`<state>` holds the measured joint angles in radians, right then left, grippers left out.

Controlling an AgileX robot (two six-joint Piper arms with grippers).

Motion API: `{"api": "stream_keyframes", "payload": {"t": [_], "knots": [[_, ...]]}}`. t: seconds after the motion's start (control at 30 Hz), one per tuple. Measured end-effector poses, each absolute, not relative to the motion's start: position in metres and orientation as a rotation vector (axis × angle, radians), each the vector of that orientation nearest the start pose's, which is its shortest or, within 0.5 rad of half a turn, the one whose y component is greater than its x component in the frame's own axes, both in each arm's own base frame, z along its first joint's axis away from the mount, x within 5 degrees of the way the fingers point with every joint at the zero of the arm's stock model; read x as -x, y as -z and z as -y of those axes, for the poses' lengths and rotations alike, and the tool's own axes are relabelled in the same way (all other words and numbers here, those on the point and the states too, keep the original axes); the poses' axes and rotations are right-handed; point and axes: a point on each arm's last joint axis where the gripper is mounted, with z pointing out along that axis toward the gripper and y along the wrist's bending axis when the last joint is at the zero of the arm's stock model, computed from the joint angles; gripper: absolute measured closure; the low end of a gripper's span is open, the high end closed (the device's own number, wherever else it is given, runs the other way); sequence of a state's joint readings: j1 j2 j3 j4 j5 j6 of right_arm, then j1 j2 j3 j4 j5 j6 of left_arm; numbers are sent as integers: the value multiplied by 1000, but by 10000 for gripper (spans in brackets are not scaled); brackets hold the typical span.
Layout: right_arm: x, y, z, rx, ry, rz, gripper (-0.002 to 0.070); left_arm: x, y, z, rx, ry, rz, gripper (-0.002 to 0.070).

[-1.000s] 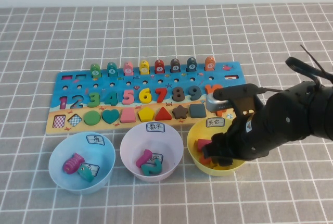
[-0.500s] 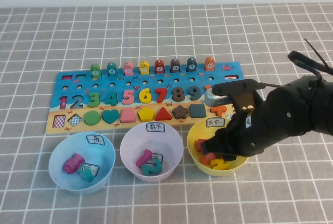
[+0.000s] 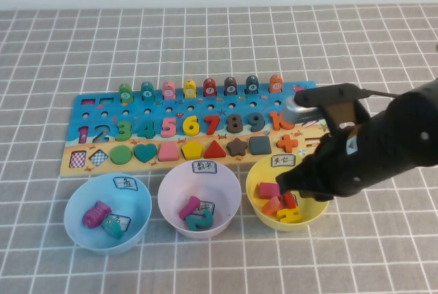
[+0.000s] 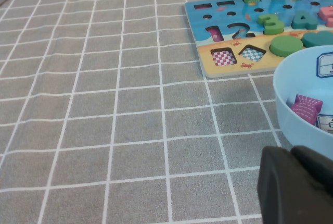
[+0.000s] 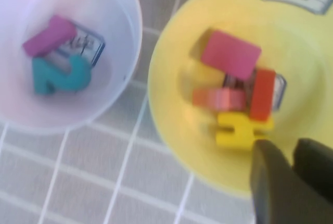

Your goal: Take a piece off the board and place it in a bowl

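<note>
Grey cloth with a white grid covers the desk [image 3: 205,48], and the long blue-and-tan wooden puzzle board [image 3: 102,113] lies across its middle, with three plastic bowls in a row along the board's near edge.

The small flat bright red bar, the minus-sign piece [image 5: 261,94], lies inside the round yellow plastic bowl [image 3: 256,195], leaning among a pinkish-red rectangle [image 5: 231,54], an orange bar and a yellow piece [image 5: 240,127]. I judge the placing step done.

The right pincer [image 5: 291,174] hangs over the yellow bowl's rim at about 4 o'clock of the bowl, fingers close together and holding nothing. The left pincer [image 4: 296,187] sits low near the light blue bowl [image 4: 291,99], at roughly 8 o'clock of the desk; whether it is open, I cannot tell.

The next move likely calls for lifting the right arm clear without knocking the bowl.
</note>
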<state>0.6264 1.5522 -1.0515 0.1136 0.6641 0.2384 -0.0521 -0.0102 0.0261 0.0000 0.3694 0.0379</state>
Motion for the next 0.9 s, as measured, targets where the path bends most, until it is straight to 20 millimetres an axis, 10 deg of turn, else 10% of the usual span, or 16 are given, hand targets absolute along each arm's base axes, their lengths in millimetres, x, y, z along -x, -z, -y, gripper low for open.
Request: {"api": "stream_keyframes", "payload": {"t": [0.37,0.9], "knots": [[-204,-285,-156,473,-413,-2637,690,-53,-172,3,-84,10,-1867,679],[-128,-271,-101,610,-407,-2507,692,-53,-172,3,-84,10,-1867,679]]}}
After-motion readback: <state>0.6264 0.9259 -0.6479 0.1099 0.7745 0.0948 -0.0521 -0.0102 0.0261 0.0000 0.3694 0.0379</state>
